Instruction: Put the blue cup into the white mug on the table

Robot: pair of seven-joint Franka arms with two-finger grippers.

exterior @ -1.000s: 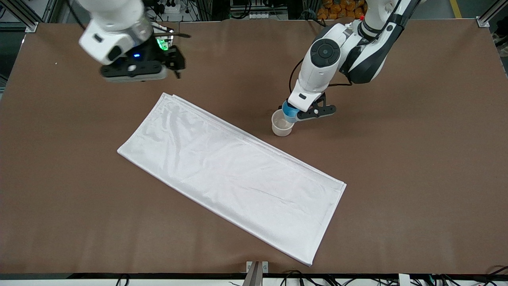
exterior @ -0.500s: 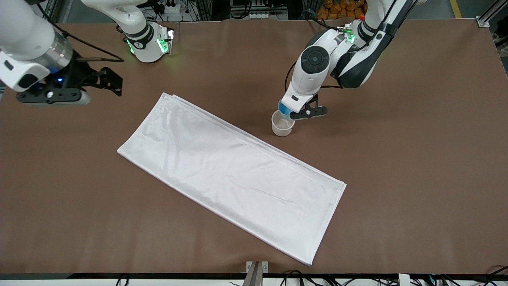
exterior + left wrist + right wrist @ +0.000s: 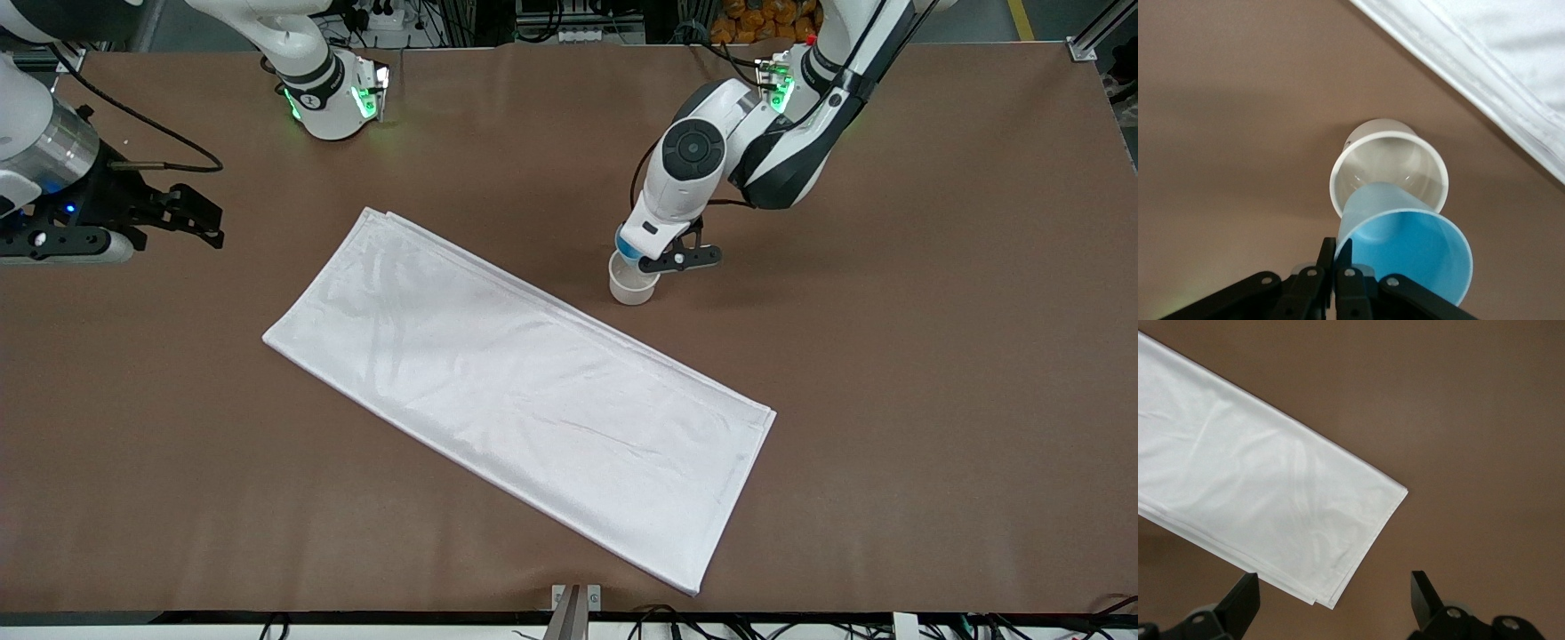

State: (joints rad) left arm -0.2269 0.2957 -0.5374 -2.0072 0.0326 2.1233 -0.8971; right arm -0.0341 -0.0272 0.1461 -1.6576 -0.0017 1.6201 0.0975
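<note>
One relation mattered: my left gripper (image 3: 1335,277), closed on the blue cup (image 3: 1405,250), held it tilted over the white mug (image 3: 632,283) at upper centre, base overlapping its rim. My right gripper (image 3: 1335,597) waited open at upper left.

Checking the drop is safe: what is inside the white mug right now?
Nothing visible inside the white mug; its off-white inside looks bare. The blue cup, pinched by the left gripper, tilts over the rim, covering part of the inside.
</note>
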